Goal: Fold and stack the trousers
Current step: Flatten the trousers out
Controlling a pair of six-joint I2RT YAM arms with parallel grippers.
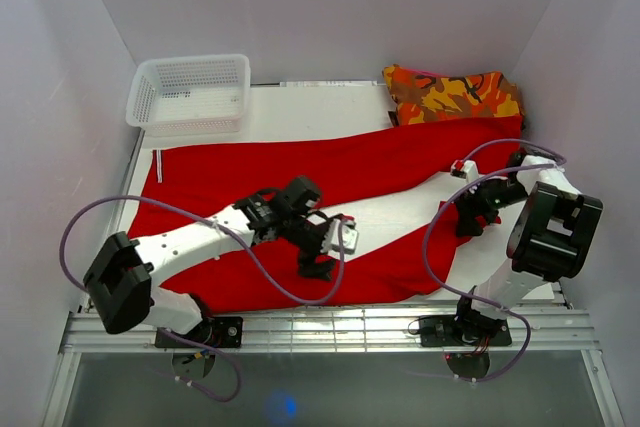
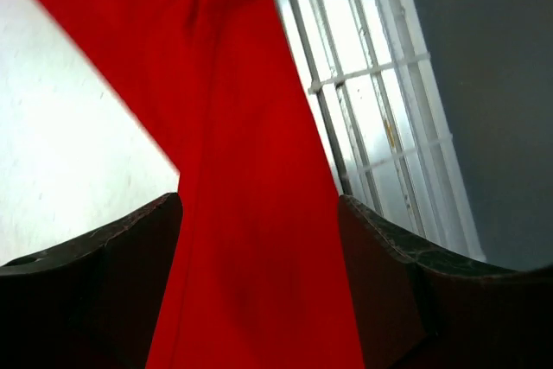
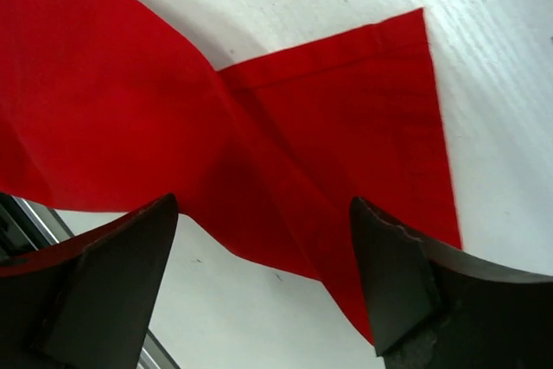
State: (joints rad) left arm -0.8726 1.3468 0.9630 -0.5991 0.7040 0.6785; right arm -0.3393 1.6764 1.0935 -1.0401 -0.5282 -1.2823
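The bright red trousers (image 1: pixel 280 172) lie spread across the white table, waist at the left and the two legs parting in a V toward the right. My left gripper (image 1: pixel 325 252) hovers over the near leg by the table's front edge. In the left wrist view its gripper (image 2: pixel 259 205) stands open, with red cloth (image 2: pixel 251 127) running under the gap. My right gripper (image 1: pixel 468 217) is at the right, over the near leg's end. In the right wrist view that gripper (image 3: pixel 263 205) stands open above the cuff (image 3: pixel 346 101), which lies flat with a crease, and holds nothing.
A white mesh basket (image 1: pixel 190 92) stands at the back left. An orange-red-yellow camouflage garment (image 1: pixel 455 95) lies at the back right. A slatted metal rail (image 1: pixel 330 327) runs along the near edge, and the rail (image 2: pixel 363 84) also shows beside the cloth in the left wrist view.
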